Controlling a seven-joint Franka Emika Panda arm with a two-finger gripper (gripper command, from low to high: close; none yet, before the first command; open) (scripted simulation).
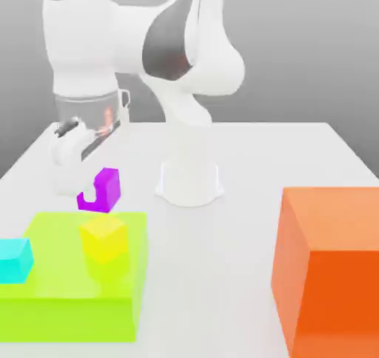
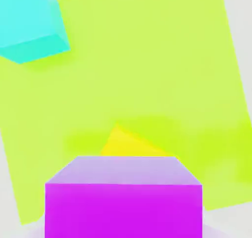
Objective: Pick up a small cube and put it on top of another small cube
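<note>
Clamped between the gripper's [image 1: 95, 191] fingers, the small magenta-purple cube [image 1: 102, 190] hangs in the air, clear of every surface, with the jaws closed tight against its sides. In the hand view the purple cube [image 2: 123, 202] sits nearest the camera, and a corner of the small yellow cube [image 2: 129, 144] shows just beyond its upper edge. In the exterior view the yellow cube [image 1: 103, 239] lies below the held cube, with a gap between them, and rests on the large lime-green slab [image 1: 70, 290]. A cyan cube [image 1: 15, 260] sits on the same slab toward the exterior view's left. Across the white table [image 1: 222, 275], well apart on the exterior view's right, stands a big orange block [image 1: 329, 267].
</note>
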